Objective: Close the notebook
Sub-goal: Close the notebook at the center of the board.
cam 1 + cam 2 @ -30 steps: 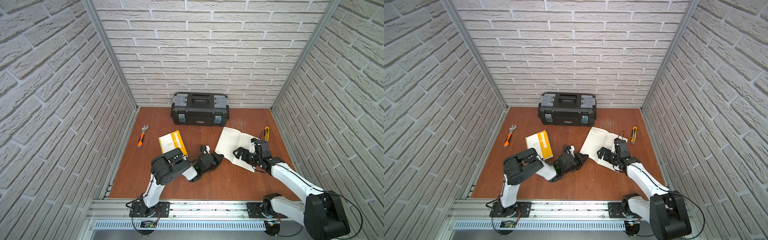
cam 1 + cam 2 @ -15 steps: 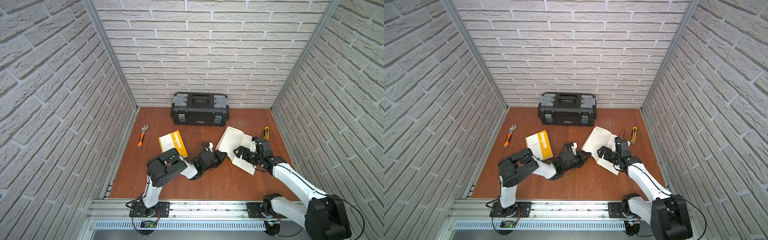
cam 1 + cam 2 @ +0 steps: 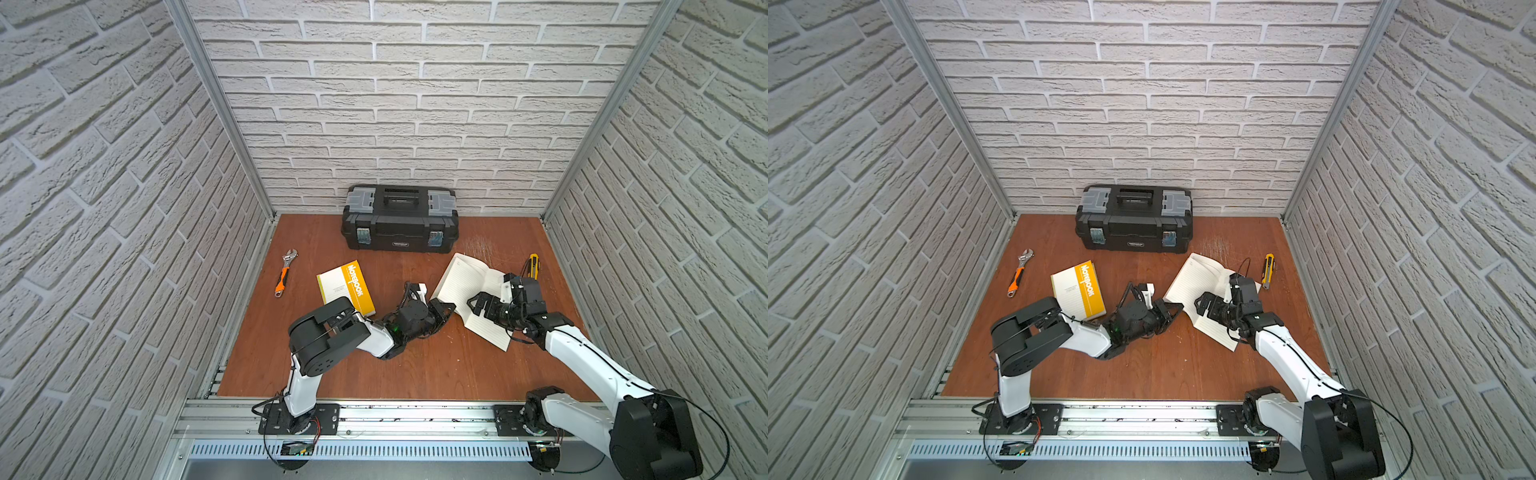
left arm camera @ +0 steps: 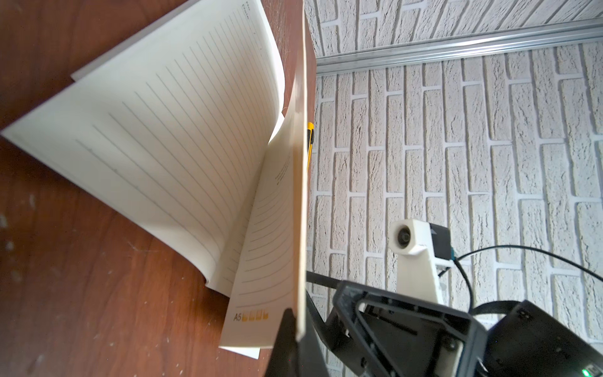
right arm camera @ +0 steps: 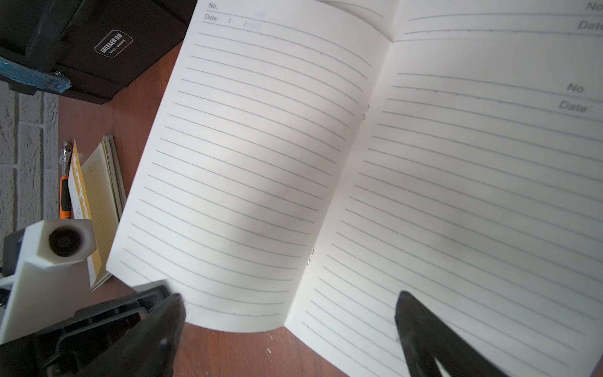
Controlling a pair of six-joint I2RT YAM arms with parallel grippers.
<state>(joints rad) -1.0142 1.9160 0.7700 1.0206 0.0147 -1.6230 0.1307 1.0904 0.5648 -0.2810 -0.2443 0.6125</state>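
Showing in both top views the open notebook [image 3: 465, 278] [image 3: 1200, 278] right of centre on the table [image 3: 415, 374], left gripper [image 3: 451, 308] at its near corner, right gripper [image 3: 476, 305] over its pages. Catching from the left wrist a lifted leaf [image 4: 274, 244] pinched in closed fingers [image 4: 284, 336]. Looking from the right wrist onto lined pages, jaws spread wide.

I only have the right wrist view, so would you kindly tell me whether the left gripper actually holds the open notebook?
Observer: Yes, the left gripper is shut on the edge of the open notebook's half nearest it, and that half is raised well above the flat half.
Operator: Thank you. Does anything lie beyond the notebook's far edge?
Observer: A yellow utility knife lies just beside its far right corner.
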